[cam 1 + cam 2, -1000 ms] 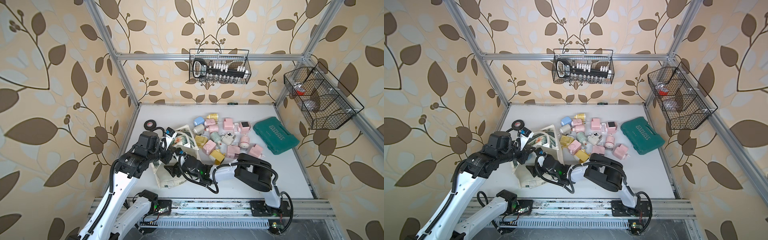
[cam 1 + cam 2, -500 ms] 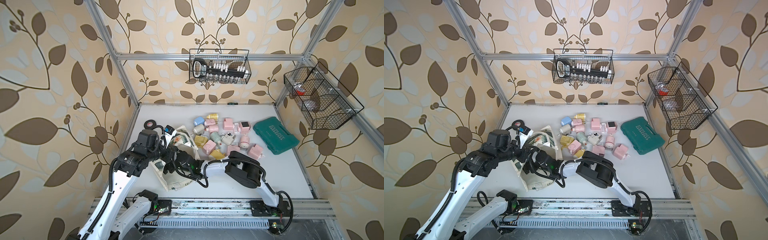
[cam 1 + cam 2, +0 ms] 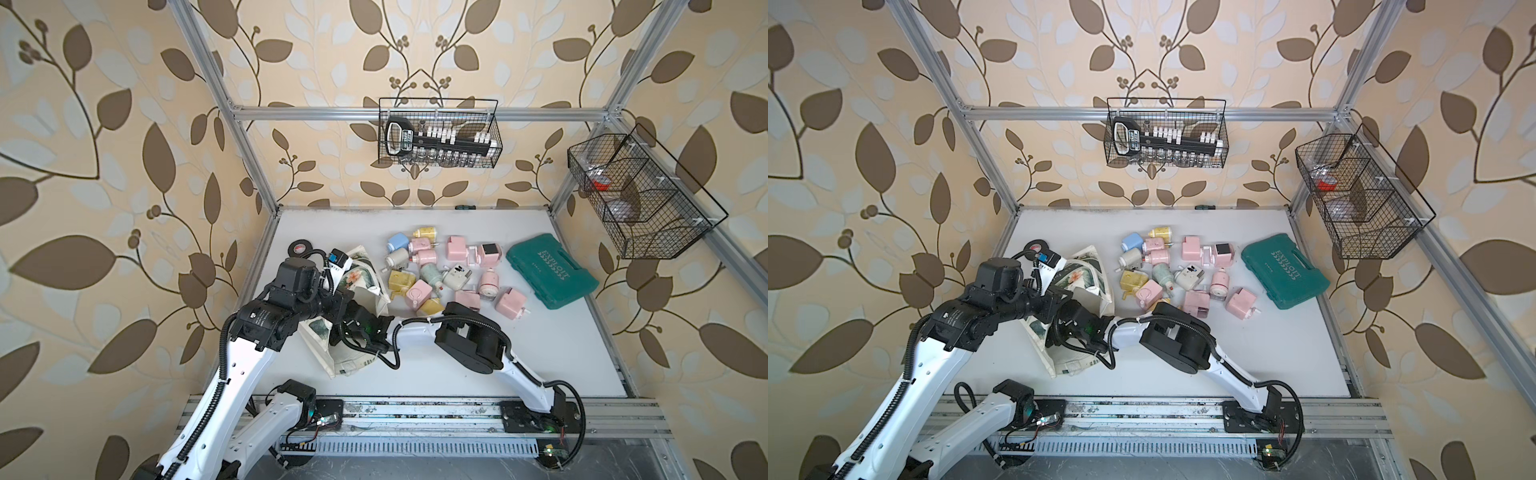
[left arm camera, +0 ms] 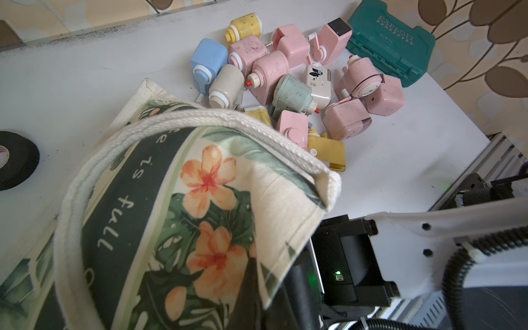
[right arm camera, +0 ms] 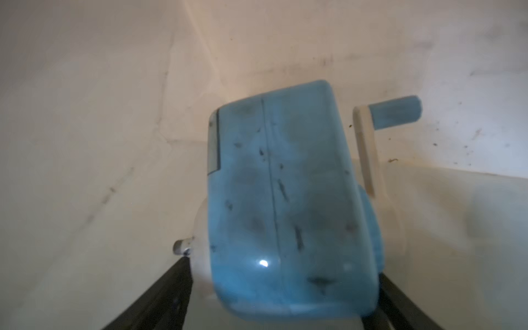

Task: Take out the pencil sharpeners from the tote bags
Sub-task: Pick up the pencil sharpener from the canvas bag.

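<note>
Deep within the tote bag (image 3: 360, 286), at the left of the white table (image 3: 540, 353): right gripper (image 5: 283, 288), jaws spread wide to either side of a light blue crank sharpener (image 5: 285, 194), black fingers (image 5: 171, 288) flanking its lower end; actual clamping not confirmable from the wrist view. At the bag's mouth, left gripper (image 3: 340, 305) closed tight on the floral canvas, rim lifted and held open. Outside the bag: heap of pencil sharpeners (image 3: 419, 293) in pink, yellow, blue, cream and mint, mid-table between bag and teal EXPLOIT case (image 3: 548, 270); black tape roll (image 3: 298, 248) just beyond the bag, apart from the heap. Judged stage: late, rest of the bag's interior hidden.

Hazards from here:
(a) slip of the smooth, tilted shell from between the fingers, owing to a hold placed low on the body;
(b) snagging of the white crank arm (image 5: 368, 154) or the small front knob on the canvas during withdrawal, with consequent drag on the bag;
(c) sagging of the rim onto the right wrist upon any loosening of the left hold;
(d) contact between the two wrists, close together at the mouth.
</note>
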You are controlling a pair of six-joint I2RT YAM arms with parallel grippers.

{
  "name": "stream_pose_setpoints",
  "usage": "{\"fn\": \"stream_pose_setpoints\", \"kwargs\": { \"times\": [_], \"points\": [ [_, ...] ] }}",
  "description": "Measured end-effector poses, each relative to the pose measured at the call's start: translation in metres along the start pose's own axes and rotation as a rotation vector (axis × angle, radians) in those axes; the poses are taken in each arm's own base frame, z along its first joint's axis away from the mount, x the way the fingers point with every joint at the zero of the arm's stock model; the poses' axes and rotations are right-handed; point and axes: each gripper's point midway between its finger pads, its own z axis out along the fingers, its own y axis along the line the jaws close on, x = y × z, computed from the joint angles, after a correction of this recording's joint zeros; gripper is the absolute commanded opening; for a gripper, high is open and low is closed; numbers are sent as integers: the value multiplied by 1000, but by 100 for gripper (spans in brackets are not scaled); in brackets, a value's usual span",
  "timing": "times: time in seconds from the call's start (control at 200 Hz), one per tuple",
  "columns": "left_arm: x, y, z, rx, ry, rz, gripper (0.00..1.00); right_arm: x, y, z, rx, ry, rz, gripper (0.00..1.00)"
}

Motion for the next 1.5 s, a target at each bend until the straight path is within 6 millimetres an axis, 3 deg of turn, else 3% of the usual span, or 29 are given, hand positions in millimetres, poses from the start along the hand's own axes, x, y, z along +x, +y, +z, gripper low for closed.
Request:
{"fn": "stream_pose_setpoints", "kwargs": {
  "times": [0.33,0.51,0.74,1.13,1.5],
  "points": [
    [-4,-6,-2,34,0,-37,0,-7,2,-4,-14,-54,-49,90],
    [-7,-11,-3,55,-7,-48,0,-13,4,-4,-15,-82,-84,73],
    [-5,-10,-3,51,3,-63,0,-5,-1,-9,-5,-74,-96,58],
    [0,-4,-2,18,21,-91,0,9,5,-47,-40,-61,-99,54],
    [-6,18,-3,-111,17,-162,0,17,19,-91,-30,-65,-114,50]
  ]
}}
